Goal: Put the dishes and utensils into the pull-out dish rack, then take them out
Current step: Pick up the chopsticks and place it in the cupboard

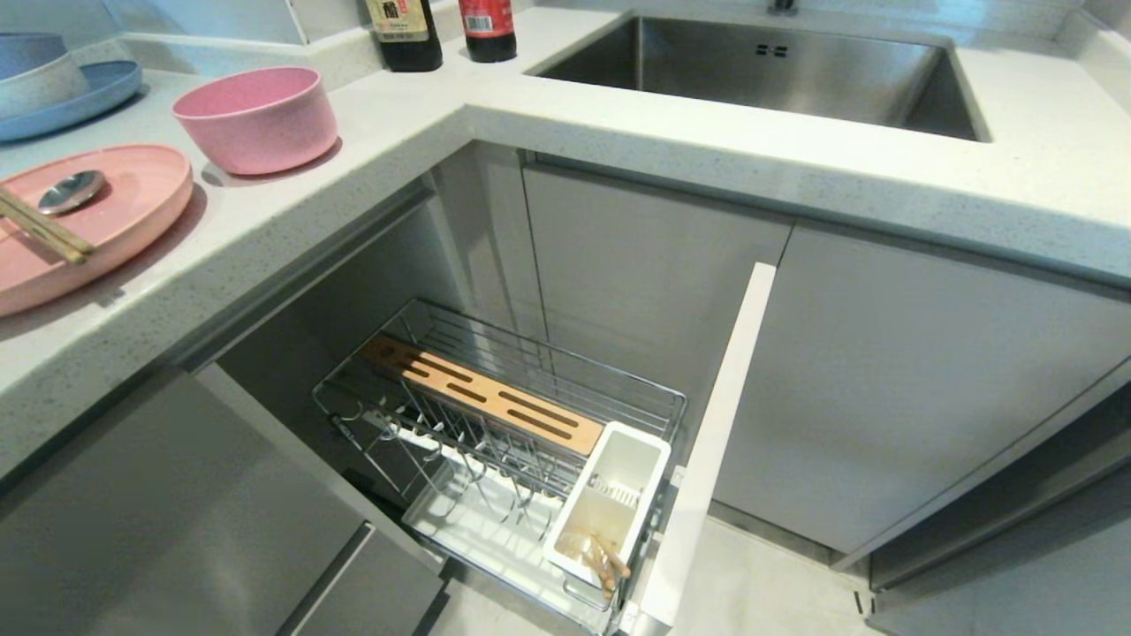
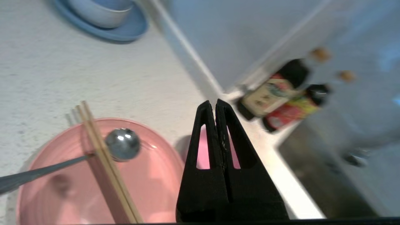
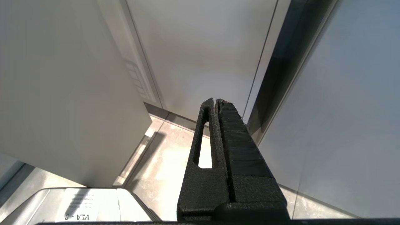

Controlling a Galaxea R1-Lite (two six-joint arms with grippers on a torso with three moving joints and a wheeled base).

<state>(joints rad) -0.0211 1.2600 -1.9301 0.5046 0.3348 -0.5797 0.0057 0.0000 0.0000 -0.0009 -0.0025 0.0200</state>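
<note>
On the counter at the left lies the pink plate [image 1: 132, 208] [image 2: 150, 181], with the wooden chopsticks [image 1: 44, 231] [image 2: 106, 162] and the metal spoon [image 1: 71, 191] [image 2: 122, 144] resting on it. The pink bowl [image 1: 258, 117] [image 2: 203, 150] stands just behind the plate. Below the counter, the chrome pull-out dish rack [image 1: 530, 371] is drawn out, with a wooden strip [image 1: 482, 393] and a white utensil cup [image 1: 610, 499]. My left gripper [image 2: 215, 102] is shut and empty, held back from the bowl and the plate. My right gripper [image 3: 215, 100] is shut, parked low near the floor.
A blue plate with stacked bowls [image 1: 71, 88] [image 2: 106, 18] sits at the far left. Two dark bottles [image 1: 442, 31] [image 2: 281, 97] stand at the counter's back corner beside the steel sink [image 1: 769, 75]. The white drawer front [image 1: 716, 424] stands at the rack's right.
</note>
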